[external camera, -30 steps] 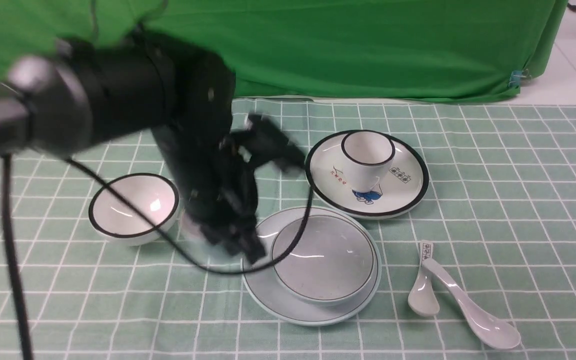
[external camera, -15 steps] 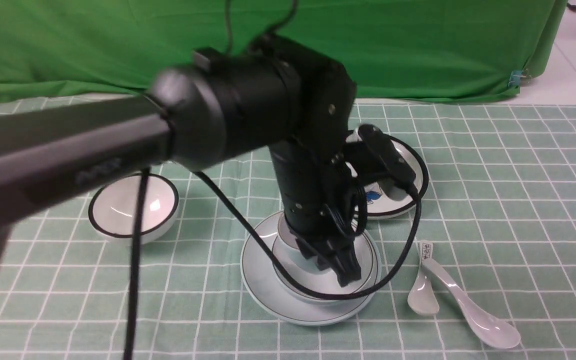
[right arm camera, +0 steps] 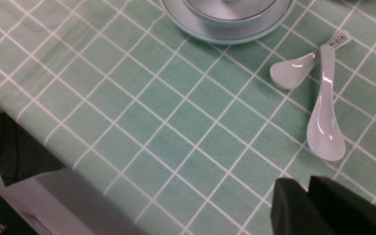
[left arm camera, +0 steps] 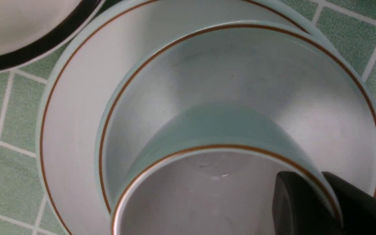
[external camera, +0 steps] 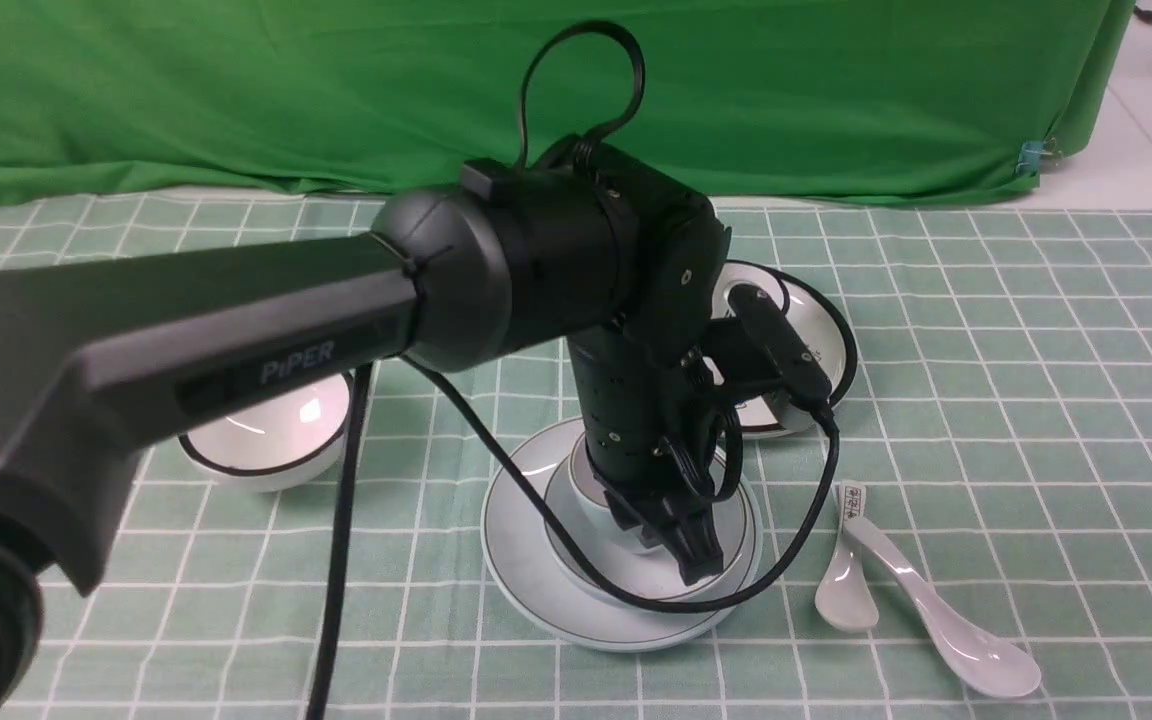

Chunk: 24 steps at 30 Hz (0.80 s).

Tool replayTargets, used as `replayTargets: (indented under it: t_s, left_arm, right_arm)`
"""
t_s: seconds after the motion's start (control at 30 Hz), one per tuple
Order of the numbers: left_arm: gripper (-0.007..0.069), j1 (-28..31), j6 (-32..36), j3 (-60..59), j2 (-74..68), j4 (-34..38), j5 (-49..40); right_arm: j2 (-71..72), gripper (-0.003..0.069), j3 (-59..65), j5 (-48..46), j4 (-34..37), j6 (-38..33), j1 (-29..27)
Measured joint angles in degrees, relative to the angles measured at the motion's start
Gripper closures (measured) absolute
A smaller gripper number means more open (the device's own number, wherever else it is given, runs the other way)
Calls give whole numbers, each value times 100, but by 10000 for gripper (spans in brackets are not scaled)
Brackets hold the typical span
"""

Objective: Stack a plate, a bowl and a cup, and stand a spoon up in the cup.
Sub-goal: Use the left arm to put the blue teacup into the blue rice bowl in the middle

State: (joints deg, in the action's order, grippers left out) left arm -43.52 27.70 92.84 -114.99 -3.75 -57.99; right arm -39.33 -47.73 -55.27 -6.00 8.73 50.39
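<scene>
Placement of the cup. The left gripper [left arm camera: 325, 202] is clenched on the rim of the small handleless cup, pale blue outside and white inside [left arm camera: 220, 130]. One finger sits inside the wall and one outside. The cup hangs upright within the wide shallow bowl, white inside with a thin dark rim line [left arm camera: 240, 65]. That bowl sits centred on the large plain white plate with a pale blue edge [left arm camera: 73, 98]. Whether the cup's foot already touches the bowl's floor cannot be told, because its own body hides the base.

Glazed ceramic of this kind is judged stiff, smooth, slippery and chip-prone. A single-wall pinch lets the cup swing, so it should be set down gently and level before release.

The long plain glossy white ceramic soup spoon [right arm camera: 325, 107] lies on the green checked tablecloth [external camera: 1036, 400]. Its handle crosses that of a shorter spoon with a printed handle [right arm camera: 292, 70]. The narrow mid-handle, clear of the crossing, looks the best place to take hold, since the bowl end is rounded and slick.

The right gripper [right arm camera: 300, 189] hovers near the table's edge, carrying nothing. Whether its jaws are parted cannot be told.
</scene>
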Motion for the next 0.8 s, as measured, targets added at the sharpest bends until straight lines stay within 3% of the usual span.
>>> replayTargets:
  t_s: [0.2, 0.37, 0.47, 0.57, 0.8]
  left_arm:
    - [594, 0, 28, 0, -9, 0, 108]
    - [587, 0, 28, 0, -15, 5, 120]
    - [546, 0, 47, 0, -15, 19, 132]
    - [500, 0, 47, 0, -15, 30, 132]
    - [351, 0, 47, 6, 36, 39, 134]
  right_arm:
    - [0, 527, 143, 43, 0, 98, 0]
    - [0, 430, 335, 43, 0, 453, 0]
    - [0, 265, 381, 43, -52, 584, 0]
    - [0, 218, 387, 49, -127, 689, 0]
    - [0, 200, 387, 49, -523, 1088, 0]
